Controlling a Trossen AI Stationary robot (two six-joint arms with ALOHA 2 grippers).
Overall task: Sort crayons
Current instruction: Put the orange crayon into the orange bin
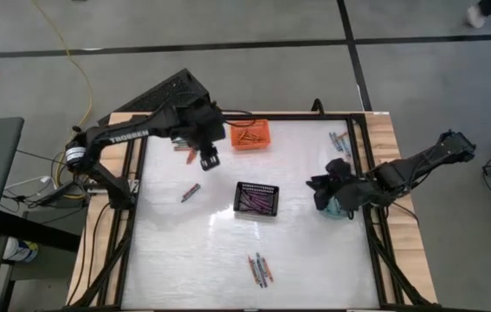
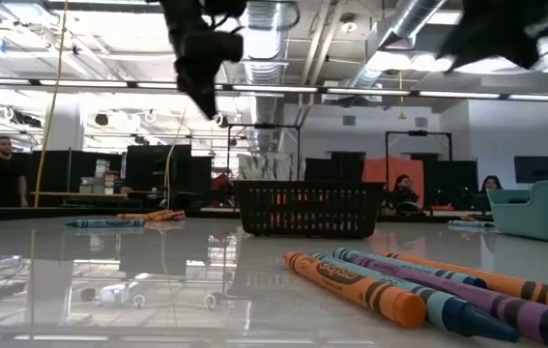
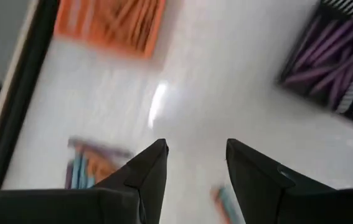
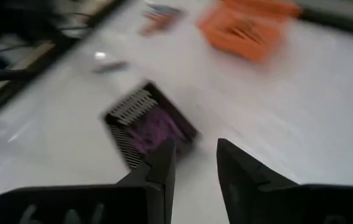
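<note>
loose crayons [image 1: 260,269] lie in clusters on tabletop [image 1: 297,251]. my left gripper [image 1: 209,159] is empty with fingers apart, right gripper [image 1: 321,185] likewise. risk i see: closing on tight clusters may lift mixed colours.

orange basket [image 1: 250,135] of orange crayons [image 1: 247,135], black mesh basket [image 1: 256,199] of purple crayons [image 1: 255,201], teal basket [image 1: 336,206], white table [image 1: 314,251]
</note>
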